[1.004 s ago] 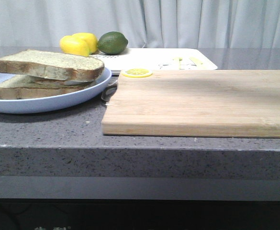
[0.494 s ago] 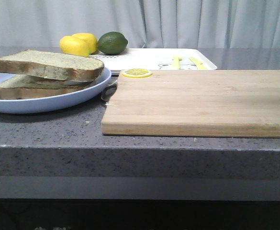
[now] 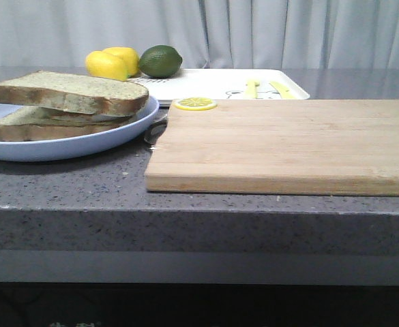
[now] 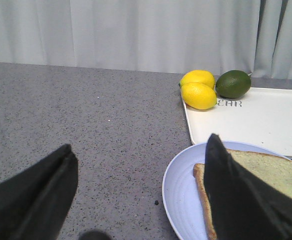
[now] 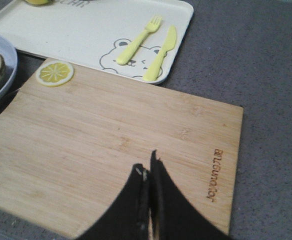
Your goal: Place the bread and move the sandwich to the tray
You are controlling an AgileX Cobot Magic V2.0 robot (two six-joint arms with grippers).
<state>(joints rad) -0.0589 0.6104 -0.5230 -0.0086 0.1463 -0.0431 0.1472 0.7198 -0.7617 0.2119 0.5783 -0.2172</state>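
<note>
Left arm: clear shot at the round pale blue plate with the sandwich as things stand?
Probably yes. The left gripper is open, one finger already over the round pale blue plate beside the brown-crusted sandwich; nothing shows between them.

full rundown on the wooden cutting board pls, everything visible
The rectangular light bamboo cutting board lies flat on the grey speckled countertop, grain running lengthwise, with a small burnt-in logo near one short edge. Its surface is bare apart from a yellow lemon slice on its far-left corner. The cream-white tray sits directly behind it, apparently touching or overlapped by its far edge; the round pale blue plate sits to its left. The shut right gripper hovers above it.
</note>
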